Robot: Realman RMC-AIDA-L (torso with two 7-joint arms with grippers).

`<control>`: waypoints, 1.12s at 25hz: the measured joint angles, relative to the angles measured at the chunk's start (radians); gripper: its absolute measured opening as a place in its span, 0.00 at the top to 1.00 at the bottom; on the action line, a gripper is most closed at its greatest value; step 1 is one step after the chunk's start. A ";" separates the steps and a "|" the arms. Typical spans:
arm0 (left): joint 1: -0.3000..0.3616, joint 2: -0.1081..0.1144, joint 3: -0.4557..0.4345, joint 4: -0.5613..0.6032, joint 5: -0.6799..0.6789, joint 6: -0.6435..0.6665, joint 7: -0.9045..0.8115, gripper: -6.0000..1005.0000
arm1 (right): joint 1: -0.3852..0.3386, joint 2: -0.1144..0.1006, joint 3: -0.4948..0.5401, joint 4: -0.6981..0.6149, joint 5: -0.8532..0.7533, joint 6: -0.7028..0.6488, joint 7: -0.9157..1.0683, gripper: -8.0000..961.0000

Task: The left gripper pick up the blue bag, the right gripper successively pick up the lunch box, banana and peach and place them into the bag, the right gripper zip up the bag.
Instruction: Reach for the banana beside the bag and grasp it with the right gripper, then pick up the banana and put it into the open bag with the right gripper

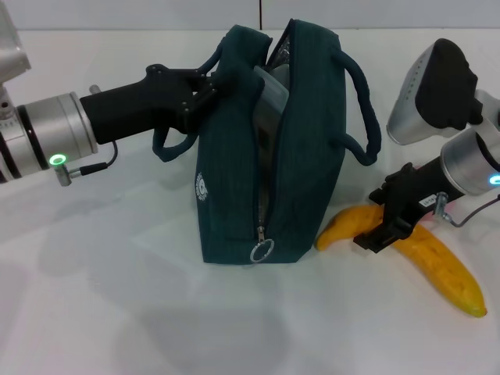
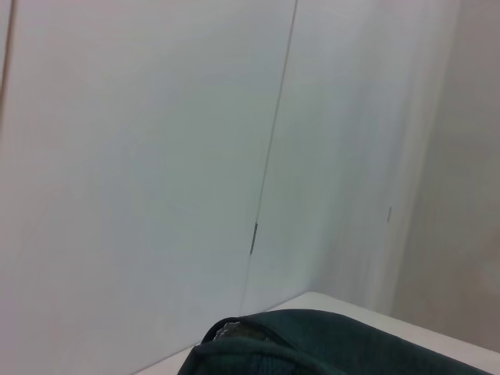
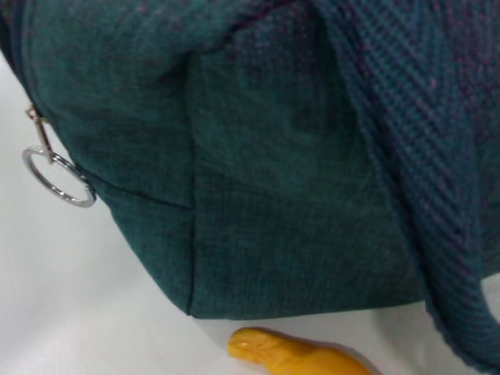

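Note:
The blue bag stands upright mid-table with its top gaping; its zip ring pull hangs low on the front. My left gripper is shut on the bag's upper left wall beside a loop handle. Inside the opening, a translucent edge of the lunch box shows. Right of the bag the banana lies on the table, and my right gripper is open over its left part. The right wrist view shows the bag, the ring pull and the banana's tip. The peach is partly hidden behind my right gripper.
The white table spreads around the bag. My right arm's grey-and-black joint hangs above the banana, close to the bag's right handle. In the left wrist view, only the bag's top edge shows before a pale wall.

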 joint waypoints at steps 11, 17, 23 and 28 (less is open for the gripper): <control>-0.002 0.000 0.000 0.007 -0.001 -0.009 0.000 0.95 | 0.005 0.000 0.000 0.008 0.009 -0.004 -0.004 0.19; -0.003 0.000 0.000 0.007 -0.001 -0.009 -0.002 0.95 | -0.001 -0.001 0.004 0.005 0.014 -0.006 -0.012 0.27; 0.001 0.000 0.000 0.007 -0.001 -0.007 -0.004 0.95 | -0.054 -0.007 0.087 -0.045 0.128 -0.030 -0.111 0.47; 0.003 0.000 0.000 0.007 -0.004 -0.003 -0.007 0.95 | -0.131 -0.009 0.285 -0.055 0.230 -0.088 -0.217 0.51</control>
